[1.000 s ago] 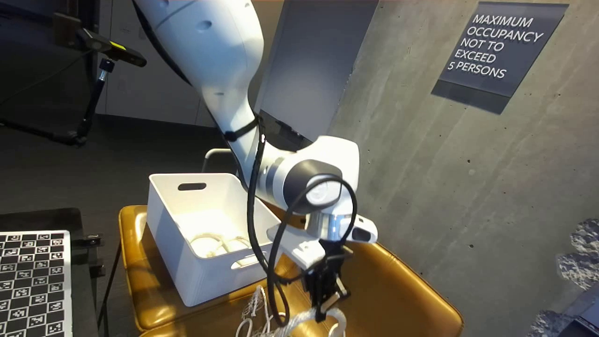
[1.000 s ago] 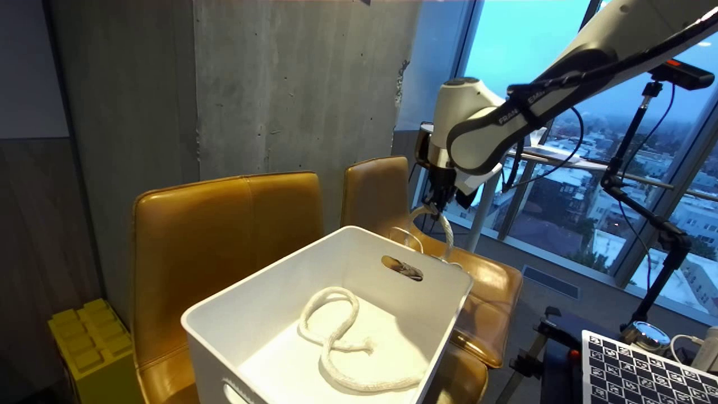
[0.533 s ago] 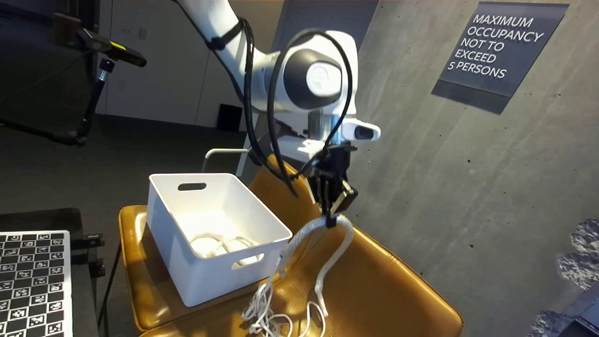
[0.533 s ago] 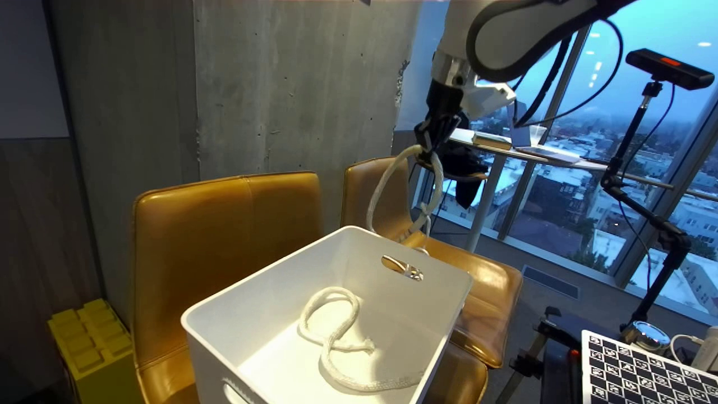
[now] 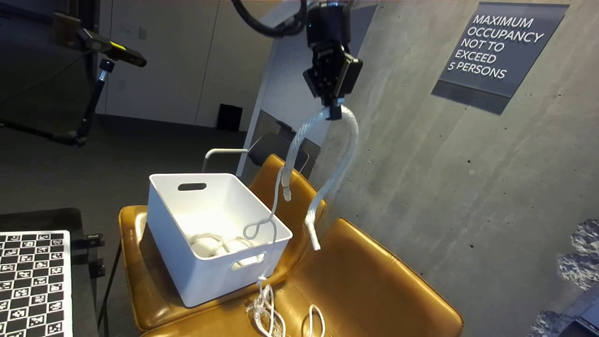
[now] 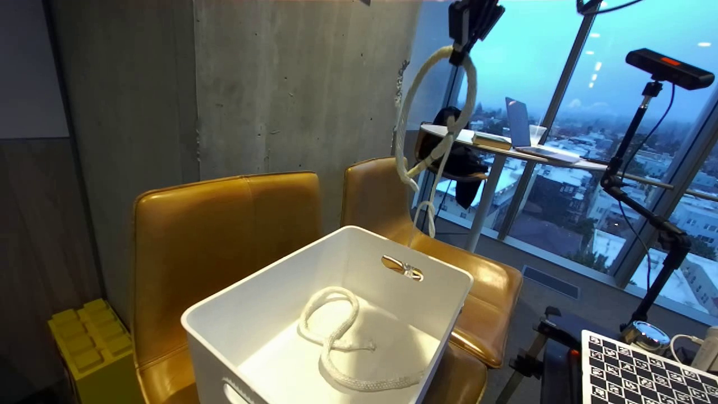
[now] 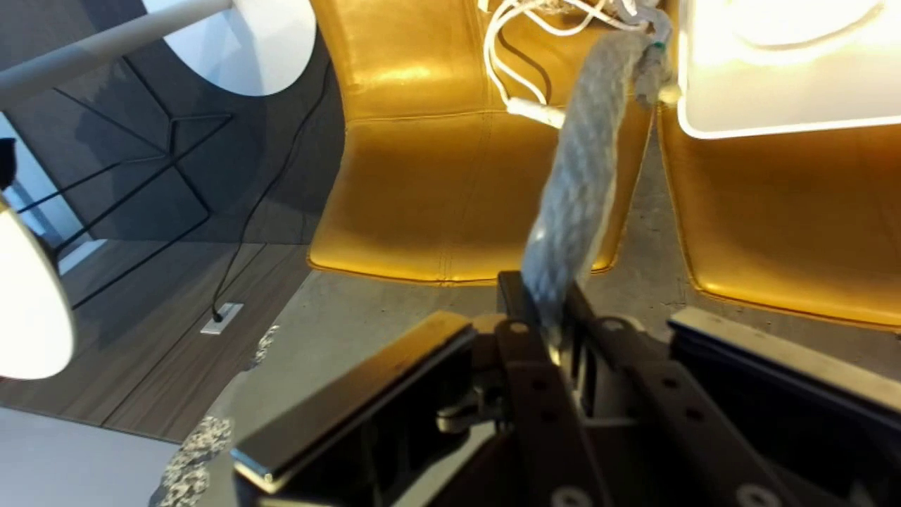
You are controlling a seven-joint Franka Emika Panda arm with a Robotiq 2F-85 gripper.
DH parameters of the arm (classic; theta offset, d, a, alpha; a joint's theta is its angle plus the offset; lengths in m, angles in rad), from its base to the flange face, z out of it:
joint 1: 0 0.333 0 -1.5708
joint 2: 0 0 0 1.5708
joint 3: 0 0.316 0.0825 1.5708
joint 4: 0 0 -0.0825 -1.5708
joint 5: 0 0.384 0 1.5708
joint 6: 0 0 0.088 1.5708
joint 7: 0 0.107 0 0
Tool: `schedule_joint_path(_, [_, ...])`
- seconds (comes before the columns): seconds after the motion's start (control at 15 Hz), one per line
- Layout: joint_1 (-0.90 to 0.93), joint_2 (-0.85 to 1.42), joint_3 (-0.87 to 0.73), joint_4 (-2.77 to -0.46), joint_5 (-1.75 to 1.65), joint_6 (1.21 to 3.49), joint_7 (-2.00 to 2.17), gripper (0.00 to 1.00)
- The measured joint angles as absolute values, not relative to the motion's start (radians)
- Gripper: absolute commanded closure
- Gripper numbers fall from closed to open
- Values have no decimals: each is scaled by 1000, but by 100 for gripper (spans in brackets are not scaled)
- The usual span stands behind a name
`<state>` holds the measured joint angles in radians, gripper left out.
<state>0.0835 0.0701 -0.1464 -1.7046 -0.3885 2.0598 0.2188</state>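
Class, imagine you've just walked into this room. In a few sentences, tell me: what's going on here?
A robot gripper holds a thick white rope up in the air, its jaws closed on the bend so that both ends hang down. A thin white cord hangs from the rope, and a tangle of cord lies on a golden-brown chair. On the neighbouring chair stands a white plastic bin, with another white rope lying inside it.
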Motion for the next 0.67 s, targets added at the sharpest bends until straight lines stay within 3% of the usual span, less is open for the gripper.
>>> schedule_joint_path(0.27, [28,38,-142,-1746,-540,2017,221,97])
schedule_joint_path(0.67, [-108,174,-184,-1931,-712,2138,264,97])
